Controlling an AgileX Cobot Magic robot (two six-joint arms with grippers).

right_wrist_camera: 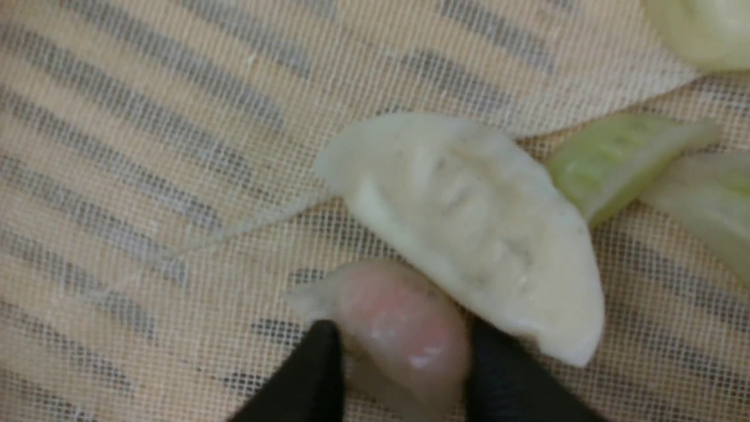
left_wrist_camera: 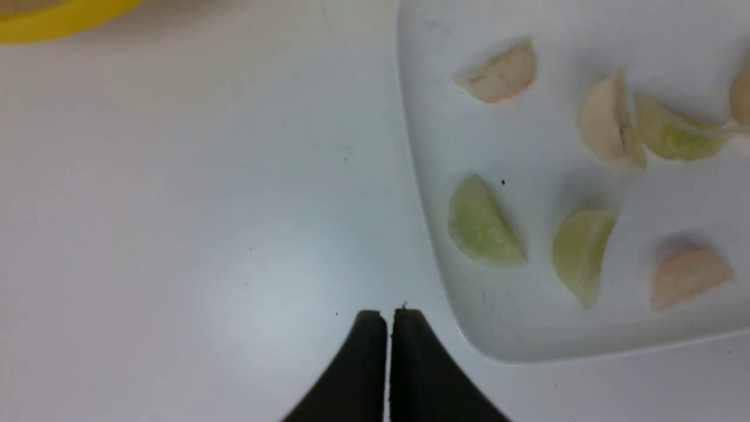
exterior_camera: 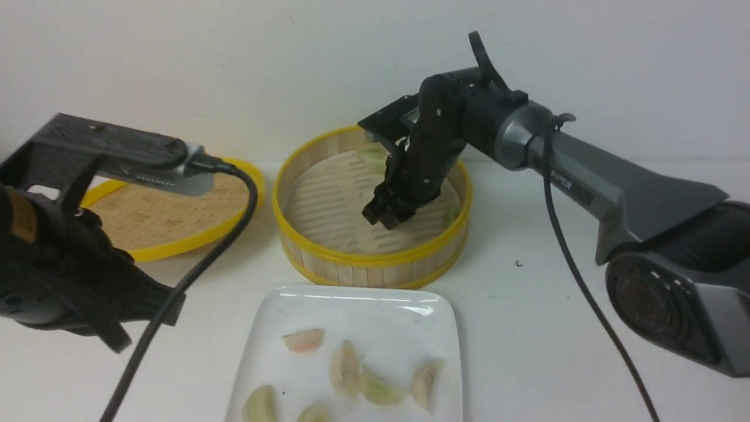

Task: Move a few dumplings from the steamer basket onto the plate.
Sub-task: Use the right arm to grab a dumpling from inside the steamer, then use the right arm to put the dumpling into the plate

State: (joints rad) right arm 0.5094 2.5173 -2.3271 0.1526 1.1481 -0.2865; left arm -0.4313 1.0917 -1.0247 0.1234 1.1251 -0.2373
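Inside the steamer basket (exterior_camera: 328, 258), the right claw (right_wrist_camera: 404, 363) had its 2 fingertips (right_wrist_camera: 316, 375) pinched on a pink dumpling (right_wrist_camera: 392, 316), which touched a cream dumpling (right_wrist_camera: 469, 223) just beyond. The left claw (left_wrist_camera: 388, 328) hung fully closed and empty over the surface (left_wrist_camera: 176, 205), beside the plate (left_wrist_camera: 504, 334).

Ahead of you a plain off-white wall (exterior_camera: 176, 58), evenly lit, meeting a smooth white tabletop (exterior_camera: 527, 328) across your front view, soft diffuse light, faint shadows, a small dark speck (exterior_camera: 519, 264) on the tabletop toward the right

Pale dumplings (exterior_camera: 345, 368) on plate (exterior_camera: 381, 313), in basket (exterior_camera: 375, 259)
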